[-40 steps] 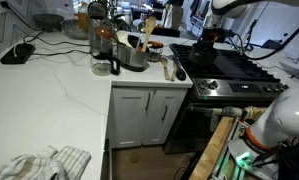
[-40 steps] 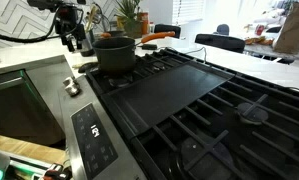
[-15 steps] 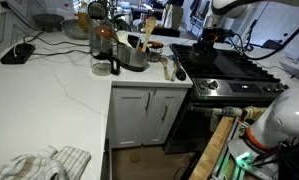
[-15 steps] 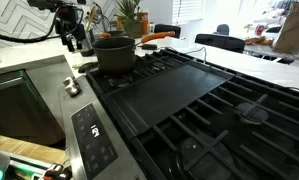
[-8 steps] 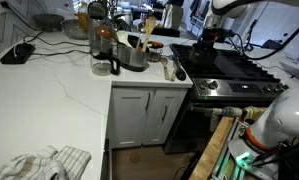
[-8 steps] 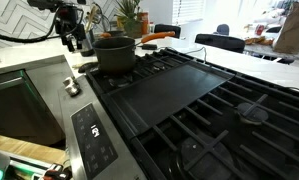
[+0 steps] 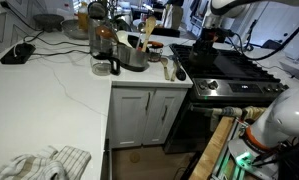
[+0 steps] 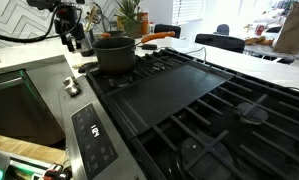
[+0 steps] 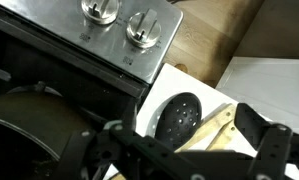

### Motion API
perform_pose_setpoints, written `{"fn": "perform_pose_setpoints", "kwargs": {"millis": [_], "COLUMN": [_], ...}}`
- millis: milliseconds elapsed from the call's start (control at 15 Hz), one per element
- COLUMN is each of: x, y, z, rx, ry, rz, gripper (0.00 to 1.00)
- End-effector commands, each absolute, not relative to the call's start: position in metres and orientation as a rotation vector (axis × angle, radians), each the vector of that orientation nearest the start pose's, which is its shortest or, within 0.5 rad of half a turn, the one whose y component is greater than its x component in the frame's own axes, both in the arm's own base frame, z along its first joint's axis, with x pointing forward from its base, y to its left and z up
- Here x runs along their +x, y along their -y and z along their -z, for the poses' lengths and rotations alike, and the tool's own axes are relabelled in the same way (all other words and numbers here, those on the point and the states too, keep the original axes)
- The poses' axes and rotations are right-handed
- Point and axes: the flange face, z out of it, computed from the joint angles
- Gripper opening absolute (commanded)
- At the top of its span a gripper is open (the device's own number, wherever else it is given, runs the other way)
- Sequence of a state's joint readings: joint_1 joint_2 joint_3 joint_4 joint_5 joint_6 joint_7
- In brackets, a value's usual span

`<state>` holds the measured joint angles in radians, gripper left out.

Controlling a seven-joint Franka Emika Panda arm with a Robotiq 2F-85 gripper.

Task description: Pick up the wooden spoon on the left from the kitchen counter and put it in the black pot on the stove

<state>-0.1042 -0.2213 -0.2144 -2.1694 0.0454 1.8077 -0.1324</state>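
pale tan wooden spoon (image 9: 215,130) on white stone worktop (image 9: 274,85) | black claw (image 9: 181,152) spread above | risk: pinching dark slotted utensil (image 9: 177,113) alongside instead

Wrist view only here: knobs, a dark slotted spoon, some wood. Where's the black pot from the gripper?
Observer: The black pot stands on the stove, at the end nearest the gripper, close beside it.
Operator: Any other pot around?
Observer: Yes, a steel pot holding tall wooden utensils, farther along the counter.
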Motion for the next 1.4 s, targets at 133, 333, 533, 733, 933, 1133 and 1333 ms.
{"fn": "perform_pose_setpoints", "kwargs": {"millis": [133,333,533,733,933,1133,1333], "x": [0.485,0.508,0.529,0.545,0.558,0.556,0.559], "y": [0.115,0.104,0.102,0.102,0.101,0.1,0.099], "z": [-0.472,-0.465,-0.451,-0.434,-0.416,-0.416,-0.412], "rx": [-2.984,-2.967,-2.948,-2.932,-2.924,-2.93,-2.93], "ry": [-0.603,-0.792,-0.909,-0.967,-0.98,-0.957,-0.96], "rz": [-0.142,-0.058,0.012,0.069,0.146,0.143,0.146], "gripper": [1.0,1.0,1.0,1.0,1.0,1.0,1.0]}}
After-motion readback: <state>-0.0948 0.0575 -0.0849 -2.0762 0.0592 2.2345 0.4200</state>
